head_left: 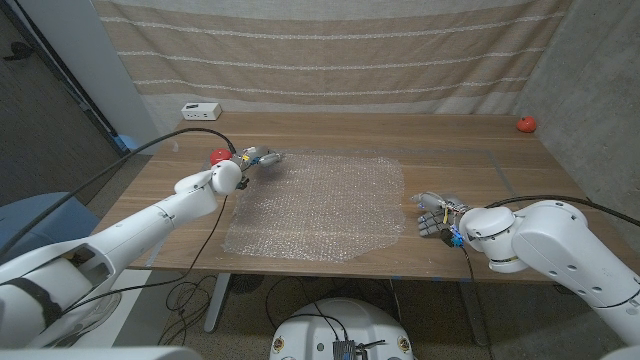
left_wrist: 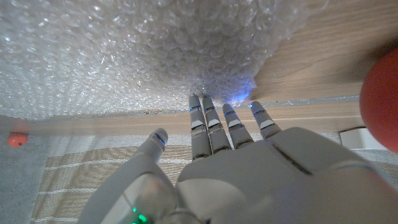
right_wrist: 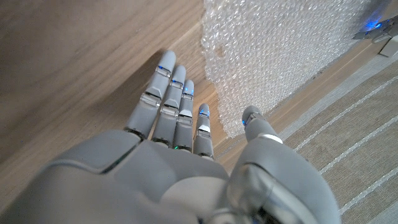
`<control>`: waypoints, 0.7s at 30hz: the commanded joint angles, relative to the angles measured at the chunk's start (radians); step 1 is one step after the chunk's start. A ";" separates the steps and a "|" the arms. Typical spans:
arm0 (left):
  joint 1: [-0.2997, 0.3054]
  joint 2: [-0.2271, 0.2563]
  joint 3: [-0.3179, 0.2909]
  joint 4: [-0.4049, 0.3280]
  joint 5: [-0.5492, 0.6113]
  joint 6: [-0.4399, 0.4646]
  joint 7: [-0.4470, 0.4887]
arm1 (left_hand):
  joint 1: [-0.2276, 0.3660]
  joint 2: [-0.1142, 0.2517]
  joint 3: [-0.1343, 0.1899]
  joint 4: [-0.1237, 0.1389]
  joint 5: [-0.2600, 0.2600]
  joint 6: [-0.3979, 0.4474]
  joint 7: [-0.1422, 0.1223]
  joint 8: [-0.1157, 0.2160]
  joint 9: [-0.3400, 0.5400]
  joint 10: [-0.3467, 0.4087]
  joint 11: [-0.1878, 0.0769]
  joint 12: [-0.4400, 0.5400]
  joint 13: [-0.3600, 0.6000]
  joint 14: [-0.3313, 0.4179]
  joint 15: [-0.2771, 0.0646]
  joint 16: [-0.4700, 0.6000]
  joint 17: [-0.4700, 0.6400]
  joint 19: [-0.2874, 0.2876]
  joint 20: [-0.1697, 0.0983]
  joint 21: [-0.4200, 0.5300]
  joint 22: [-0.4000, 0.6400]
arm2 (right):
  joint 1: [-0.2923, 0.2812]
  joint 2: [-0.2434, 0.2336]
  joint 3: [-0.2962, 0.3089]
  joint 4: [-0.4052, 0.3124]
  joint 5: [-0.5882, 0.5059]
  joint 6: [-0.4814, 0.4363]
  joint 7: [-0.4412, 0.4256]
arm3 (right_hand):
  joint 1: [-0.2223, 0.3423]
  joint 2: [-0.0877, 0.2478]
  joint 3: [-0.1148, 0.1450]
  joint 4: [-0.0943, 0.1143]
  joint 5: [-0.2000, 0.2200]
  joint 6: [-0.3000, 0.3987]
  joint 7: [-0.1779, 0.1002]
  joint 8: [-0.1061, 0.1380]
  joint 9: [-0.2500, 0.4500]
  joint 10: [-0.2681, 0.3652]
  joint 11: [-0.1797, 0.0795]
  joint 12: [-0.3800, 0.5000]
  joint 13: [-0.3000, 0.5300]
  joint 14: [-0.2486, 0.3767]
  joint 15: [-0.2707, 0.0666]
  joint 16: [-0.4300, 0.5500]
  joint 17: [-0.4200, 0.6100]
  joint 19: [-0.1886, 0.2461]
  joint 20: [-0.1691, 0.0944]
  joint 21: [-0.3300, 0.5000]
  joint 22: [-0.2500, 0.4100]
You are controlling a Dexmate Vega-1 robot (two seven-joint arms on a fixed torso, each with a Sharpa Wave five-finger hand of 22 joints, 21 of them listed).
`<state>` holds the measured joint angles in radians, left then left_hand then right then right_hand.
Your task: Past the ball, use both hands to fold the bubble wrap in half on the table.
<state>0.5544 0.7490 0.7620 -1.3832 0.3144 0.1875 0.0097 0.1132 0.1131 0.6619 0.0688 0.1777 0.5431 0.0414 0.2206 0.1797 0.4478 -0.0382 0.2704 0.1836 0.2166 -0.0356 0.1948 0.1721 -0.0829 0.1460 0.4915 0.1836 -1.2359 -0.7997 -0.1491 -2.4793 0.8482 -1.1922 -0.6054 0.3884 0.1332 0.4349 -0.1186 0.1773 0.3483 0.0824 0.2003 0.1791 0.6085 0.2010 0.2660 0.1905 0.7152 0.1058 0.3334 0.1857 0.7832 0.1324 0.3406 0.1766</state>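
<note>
A clear sheet of bubble wrap (head_left: pixel 320 205) lies spread flat on the middle of the wooden table (head_left: pixel 450 150). My left hand (head_left: pixel 255 160) is at its far left corner, fingers straight and apart, holding nothing. In the left wrist view the fingertips (left_wrist: pixel 198 102) reach the edge of the wrap (left_wrist: pixel 155 50). A red ball (head_left: pixel 220 155) sits just left of that hand, also large in the left wrist view as the ball (left_wrist: pixel 379 99). My right hand (head_left: pixel 437 215) stands off the wrap's near right corner, with fingers (right_wrist: pixel 168 93) extended beside the wrap (right_wrist: pixel 267 50), gripping nothing.
A second red ball (head_left: pixel 526 124) sits at the table's far right corner. A white box (head_left: pixel 201 110) stands at the far left edge. A striped curtain (head_left: pixel 330 50) hangs behind the table. Bare wood lies right of the wrap.
</note>
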 commanded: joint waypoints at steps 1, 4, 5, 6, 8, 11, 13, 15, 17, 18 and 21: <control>-0.006 -0.012 0.007 0.023 -0.001 -0.015 0.003 | -0.012 0.010 0.000 0.010 0.006 -0.003 0.001 -0.004 0.001 0.000 0.008 -0.005 0.005 0.001 -0.006 -0.003 0.001 0.001 -0.009 -0.003 0.004 | 0.015 -0.069 0.074 0.044 0.208 0.046 0.183 | 0.004 0.015 0.014 0.004 0.004 -0.020 0.018 -0.011 0.006 0.020 0.015 -0.006 0.001 0.034 0.026 -0.002 0.002 0.041 0.008 0.014 0.003; -0.006 -0.015 0.006 0.029 -0.006 -0.024 0.005 | -0.014 0.010 -0.001 0.012 0.006 -0.003 0.001 -0.006 0.001 -0.003 0.005 -0.008 0.005 -0.001 -0.006 -0.004 0.000 0.002 -0.010 -0.004 0.004 | 0.118 -0.086 0.028 0.069 0.306 -0.061 0.171 | -0.002 0.015 0.014 0.009 0.003 -0.056 0.019 -0.022 0.006 0.022 0.017 -0.013 0.000 0.032 0.030 -0.010 0.003 0.043 0.013 0.011 0.003; -0.006 -0.015 0.007 0.031 -0.006 -0.026 0.006 | -0.015 0.010 -0.001 0.013 0.007 -0.003 0.002 -0.006 0.001 -0.003 0.006 -0.009 0.005 -0.002 -0.006 -0.005 0.000 0.002 -0.010 -0.004 0.004 | 0.148 -0.079 0.014 0.077 0.335 -0.099 0.147 | -0.004 0.015 0.014 0.011 0.003 -0.062 0.018 -0.023 0.006 0.015 0.016 -0.018 0.000 0.025 0.030 -0.015 0.004 0.040 0.017 0.008 0.003; -0.006 -0.016 0.006 0.034 -0.009 -0.030 0.006 | -0.015 0.010 -0.001 0.013 0.007 -0.004 0.002 -0.007 0.001 -0.003 0.006 -0.009 0.005 -0.002 -0.007 -0.005 0.000 0.002 -0.012 -0.005 0.004 | 0.191 -0.044 -0.004 0.082 0.379 -0.185 0.068 | -0.007 0.013 0.013 0.013 0.003 -0.065 0.017 -0.022 0.006 0.008 0.016 -0.024 0.000 0.017 0.034 -0.022 0.004 0.036 0.021 0.005 0.002; -0.004 -0.017 0.005 0.035 -0.011 -0.031 0.007 | -0.016 0.010 -0.001 0.014 0.007 -0.004 0.001 -0.008 0.001 -0.003 0.007 -0.010 0.005 -0.002 -0.008 -0.005 0.000 0.001 -0.012 -0.005 0.004 | 0.235 -0.062 -0.042 0.088 0.505 -0.204 -0.096 | -0.017 0.009 0.012 0.018 0.002 -0.090 0.017 -0.022 0.006 -0.021 0.017 -0.046 0.000 -0.027 0.059 -0.053 0.005 0.016 0.043 -0.010 0.002; -0.004 -0.016 0.005 0.037 -0.012 -0.032 0.009 | -0.017 0.009 -0.001 0.015 0.007 -0.003 0.001 -0.009 0.001 -0.001 0.009 -0.011 0.005 -0.002 -0.009 -0.006 0.000 0.001 -0.013 -0.006 0.004 | 0.311 -0.104 -0.115 0.118 0.736 -0.204 -0.344 | -0.019 0.008 0.012 0.020 0.001 -0.099 0.013 -0.023 0.006 -0.026 0.018 -0.050 0.000 -0.030 0.057 -0.057 0.005 0.019 0.045 -0.011 0.002; -0.004 -0.017 0.004 0.039 -0.014 -0.038 0.011 | -0.018 0.009 -0.001 0.016 0.008 -0.003 0.002 -0.009 0.001 -0.003 0.009 -0.012 0.005 -0.003 -0.008 -0.007 0.000 0.001 -0.013 -0.006 0.004 | 0.363 -0.144 -0.173 0.135 0.819 -0.177 -0.405 | -0.021 0.007 0.011 0.021 0.001 -0.101 0.011 -0.022 0.006 -0.026 0.018 -0.052 0.000 -0.026 0.057 -0.057 0.006 0.027 0.044 -0.009 0.002; -0.005 -0.017 0.006 0.041 -0.012 -0.038 0.012 | -0.019 0.009 -0.001 0.017 0.008 -0.004 0.002 -0.010 0.001 -0.003 0.008 -0.013 0.005 -0.003 -0.009 -0.007 0.000 0.000 -0.015 -0.007 0.004 | 0.410 -0.182 -0.230 0.143 0.847 -0.147 -0.405 | -0.023 0.006 0.010 0.022 0.001 -0.104 0.008 -0.023 0.006 -0.027 0.018 -0.053 0.000 -0.027 0.057 -0.059 0.006 0.029 0.044 -0.009 0.002; -0.006 -0.019 0.005 0.043 -0.014 -0.040 0.014 | -0.020 0.009 -0.001 0.018 0.008 -0.004 0.002 -0.011 0.001 -0.004 0.012 -0.014 0.005 -0.005 -0.009 -0.008 0.000 0.000 -0.017 -0.008 0.004 | 0.450 -0.210 -0.279 0.150 0.857 -0.122 -0.393 | -0.029 0.005 0.009 0.026 0.000 -0.115 0.006 -0.023 0.006 -0.050 0.016 -0.065 0.001 -0.051 0.056 -0.074 0.007 0.021 0.046 -0.016 0.002; -0.007 -0.020 0.005 0.045 -0.013 -0.040 0.014 | -0.020 0.009 -0.001 0.018 0.008 -0.004 0.002 -0.011 0.001 -0.003 0.012 -0.015 0.005 -0.005 -0.009 -0.008 0.000 0.000 -0.017 -0.008 0.004 | 0.464 -0.222 -0.296 0.156 0.853 -0.108 -0.366 | -0.032 0.006 0.009 0.027 0.000 -0.121 0.001 -0.022 0.006 -0.058 0.017 -0.068 0.001 -0.061 0.059 -0.080 0.008 0.019 0.047 -0.019 0.002; -0.009 -0.022 0.007 0.048 -0.013 -0.036 0.013 | -0.021 0.008 -0.001 0.019 0.009 -0.005 0.002 -0.013 0.001 -0.003 0.008 -0.016 0.005 -0.007 -0.008 -0.010 -0.001 -0.001 -0.017 -0.009 0.004 | 0.462 -0.263 -0.317 0.157 0.745 -0.041 -0.202 | -0.036 0.008 0.011 0.030 0.000 -0.130 -0.002 -0.021 0.006 -0.080 0.017 -0.077 0.001 -0.079 0.060 -0.092 0.010 0.005 0.047 -0.029 0.003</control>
<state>0.5499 0.7328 0.7668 -1.3477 0.3045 0.1560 0.0190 0.1014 0.1067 0.6583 0.0814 0.1815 0.5428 0.0412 0.2117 0.1788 0.4404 -0.0345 0.2579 0.1841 0.2125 -0.0395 0.1870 0.1722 -0.0842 0.1340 0.4877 0.1836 -0.9283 -0.9355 -0.2970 -2.3666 1.4003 -1.3150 -0.7183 0.3602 0.1401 0.4423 -0.0941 0.1773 0.2279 0.0802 0.1803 0.1813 0.5419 0.2164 0.1955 0.1907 0.6515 0.1683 0.2492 0.1912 0.8001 0.1793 0.3210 0.1768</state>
